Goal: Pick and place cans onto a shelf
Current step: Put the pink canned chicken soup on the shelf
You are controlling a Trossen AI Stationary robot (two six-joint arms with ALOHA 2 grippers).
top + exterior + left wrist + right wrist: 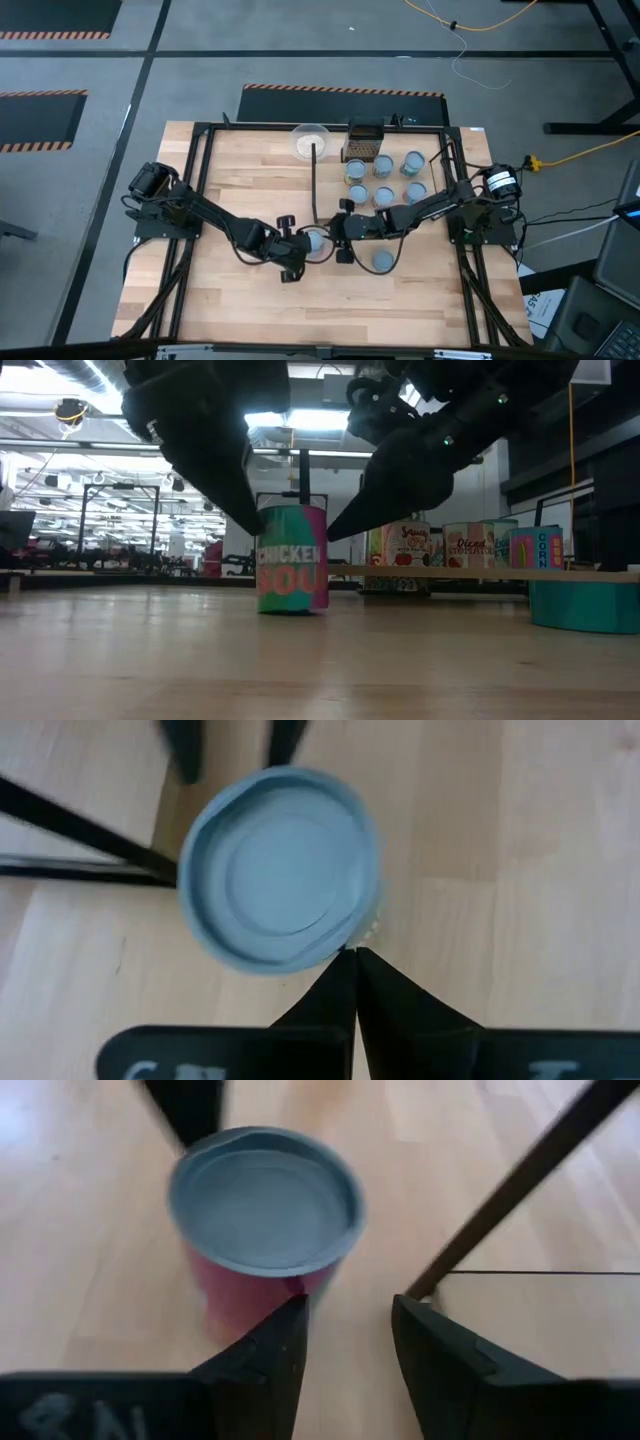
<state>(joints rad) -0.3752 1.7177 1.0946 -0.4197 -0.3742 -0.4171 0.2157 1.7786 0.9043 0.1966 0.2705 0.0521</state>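
Two hands flank one upright can (pixel 315 240) — left hand (pixel 297 247), right hand (pixel 345 231).

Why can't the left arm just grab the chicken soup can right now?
It probably can't grab it cleanly yet. The left gripper is right beside the chicken soup can, but its fingers look pressed together in its wrist view, not around the can. The right gripper also crowds the other side.

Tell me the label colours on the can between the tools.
Green top, pink bottom, pale lettering on the can; the low view shows it best.
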